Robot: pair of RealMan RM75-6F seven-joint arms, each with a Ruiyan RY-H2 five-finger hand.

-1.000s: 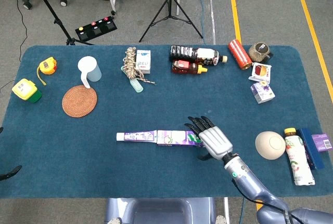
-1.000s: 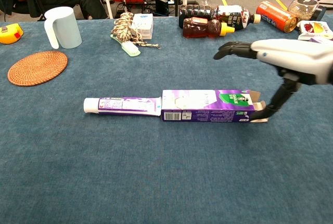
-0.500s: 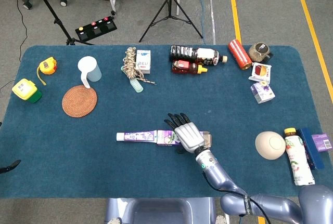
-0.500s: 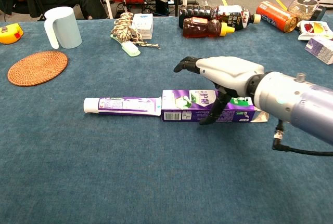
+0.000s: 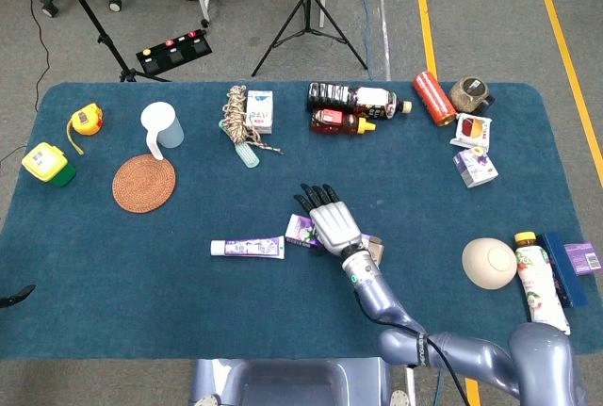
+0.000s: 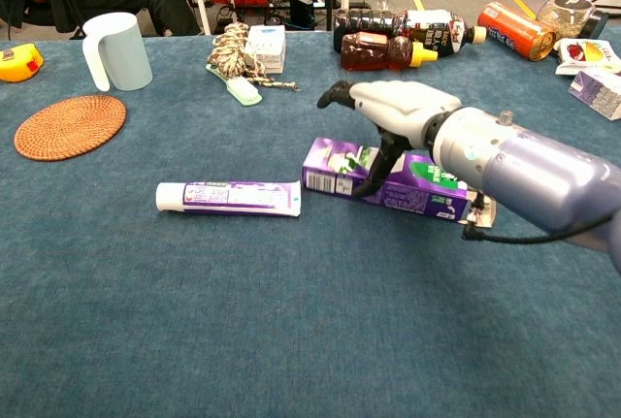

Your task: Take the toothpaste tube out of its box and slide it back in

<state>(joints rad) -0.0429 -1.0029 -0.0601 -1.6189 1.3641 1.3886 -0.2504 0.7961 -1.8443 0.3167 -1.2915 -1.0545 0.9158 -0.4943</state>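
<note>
Mid-bench, well back from the front edge: tube (image 6: 229, 197) lies flat, fully out of the box (image 6: 388, 182), cap end pointing toward the robot's left. Crimped tail sits just beside the box's near end; chest view shows a small gap between them, so apart, not touching.

Box lies on its side, skewed, its long axis no longer in line with the tube. Purple, barcode on the end facing the tube. Far-end flaps (image 6: 481, 209) stand open.

Right hand (image 6: 388, 112) is over the box, palm down, fingers (image 5: 315, 199) spread and reaching forward past it. One dark finger angles down along the box's near long side. Nothing is clasped; hand wide. Right forearm (image 6: 529, 171) crosses low over the box's far half and hides part of it.

Left hand: only a dark sliver at the head view's lower left edge; cannot tell its state.

Rest of the blue bench (image 5: 141, 302), back row from the left: yellow tape measure (image 5: 85, 121), white jug (image 5: 160, 126), woven coaster (image 5: 144, 183), rope bundle (image 5: 241, 116) beside a small white carton (image 5: 260, 110), two dark bottles (image 5: 356, 107), an orange can (image 5: 433, 98), a jar (image 5: 470, 95). Yellow-green block (image 5: 48, 164) at the left edge. Right side: beige bowl (image 5: 489, 263), a bottle (image 5: 537, 284) lying beside it.
</note>
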